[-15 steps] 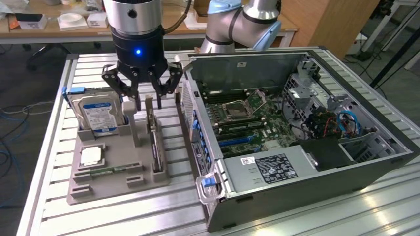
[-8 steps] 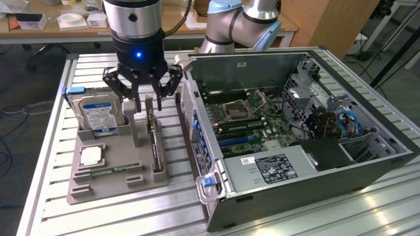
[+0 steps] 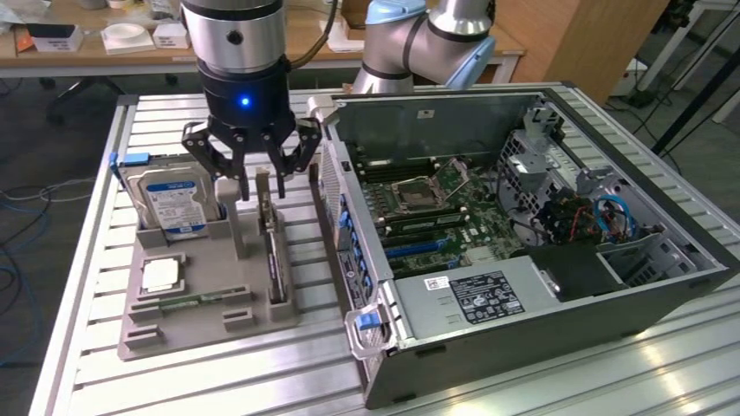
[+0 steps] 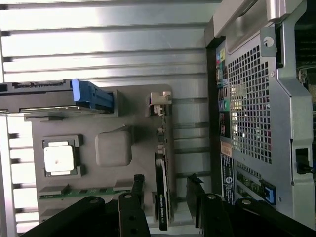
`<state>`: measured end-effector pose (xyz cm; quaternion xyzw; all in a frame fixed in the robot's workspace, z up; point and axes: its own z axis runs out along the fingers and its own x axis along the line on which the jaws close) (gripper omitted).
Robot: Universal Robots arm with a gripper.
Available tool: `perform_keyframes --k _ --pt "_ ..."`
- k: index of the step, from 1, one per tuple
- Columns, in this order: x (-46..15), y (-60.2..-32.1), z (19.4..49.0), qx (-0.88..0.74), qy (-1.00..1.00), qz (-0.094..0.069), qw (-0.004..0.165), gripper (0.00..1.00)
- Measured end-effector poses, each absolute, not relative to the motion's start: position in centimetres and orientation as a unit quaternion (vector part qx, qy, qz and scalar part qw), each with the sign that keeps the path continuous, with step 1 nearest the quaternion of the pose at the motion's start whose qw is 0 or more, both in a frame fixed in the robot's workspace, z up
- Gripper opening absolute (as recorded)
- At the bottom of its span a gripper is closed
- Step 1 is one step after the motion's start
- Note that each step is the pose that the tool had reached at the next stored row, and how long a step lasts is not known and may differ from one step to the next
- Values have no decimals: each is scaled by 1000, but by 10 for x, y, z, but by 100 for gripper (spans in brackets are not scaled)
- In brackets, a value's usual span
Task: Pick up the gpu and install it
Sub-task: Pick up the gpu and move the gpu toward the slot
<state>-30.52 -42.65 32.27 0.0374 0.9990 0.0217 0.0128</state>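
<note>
Dark brownish-green and thin, the gpu stands on edge in a slot of the grey tray on the slatted tabletop, just beside the open computer case. Its long axis runs alongside the case wall that faces the tray. The gripper hangs above it, its fingers spread wide and holding nothing. One finger stands off each flat face, so the card lies below the gap, and closing would, I'd say, pinch across its thickness.
</note>
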Motion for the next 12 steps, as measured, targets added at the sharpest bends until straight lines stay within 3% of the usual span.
perform_keyframes --k 12 --pt "-305 -430 317 37 999 22 13 47"
